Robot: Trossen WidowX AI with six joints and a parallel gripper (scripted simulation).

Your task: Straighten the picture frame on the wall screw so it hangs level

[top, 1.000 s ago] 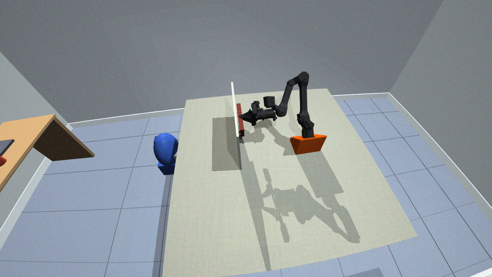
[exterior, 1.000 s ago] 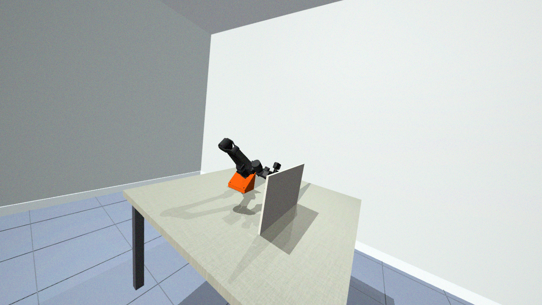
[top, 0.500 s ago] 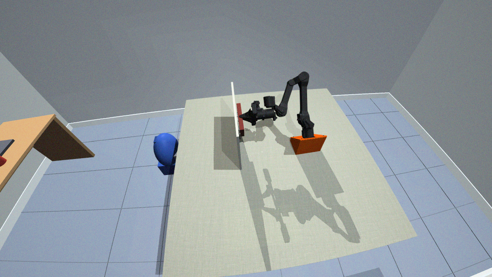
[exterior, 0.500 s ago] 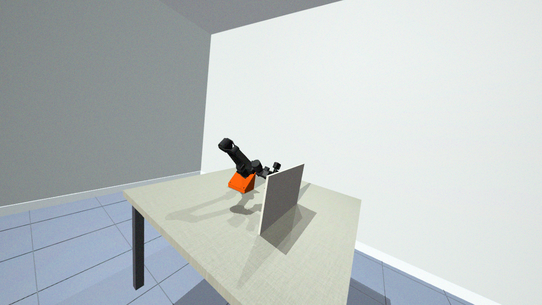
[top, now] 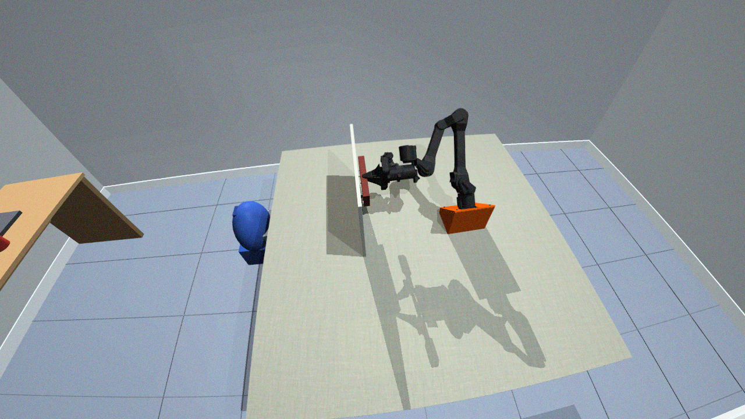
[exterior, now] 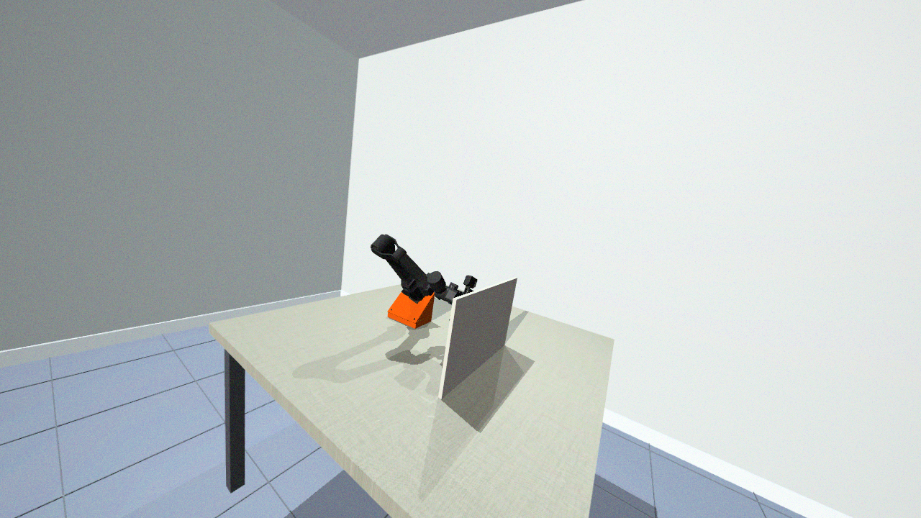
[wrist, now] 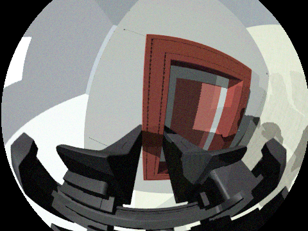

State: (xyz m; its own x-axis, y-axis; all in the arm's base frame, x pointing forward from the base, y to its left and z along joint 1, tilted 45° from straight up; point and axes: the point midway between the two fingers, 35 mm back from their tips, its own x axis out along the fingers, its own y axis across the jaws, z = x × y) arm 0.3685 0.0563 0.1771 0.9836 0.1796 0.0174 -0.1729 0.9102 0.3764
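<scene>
The red picture frame (wrist: 155, 96) (top: 366, 184) stands against the front face of the thin upright wall panel (wrist: 112, 96) (top: 355, 161) (exterior: 479, 334). My gripper (wrist: 151, 128) (top: 364, 176) is shut on one rail of the frame, with one fingertip on each side of it. In the wrist view the rail runs nearly upright between the fingers, and a grey border and red picture show inside the frame. In the exterior view the panel hides the frame and the fingertips. The screw and the notched strip are hidden behind the frame. I cannot tell whether the frame is level.
The panel stands upright on the pale table (top: 312, 312) (exterior: 309, 399). The arm's orange base (top: 467, 219) (exterior: 411, 310) is on the table, on the frame's side of the panel. A blue rounded object (top: 251, 224) is beyond the table's left edge, and a wooden desk (top: 46, 203) is farther left.
</scene>
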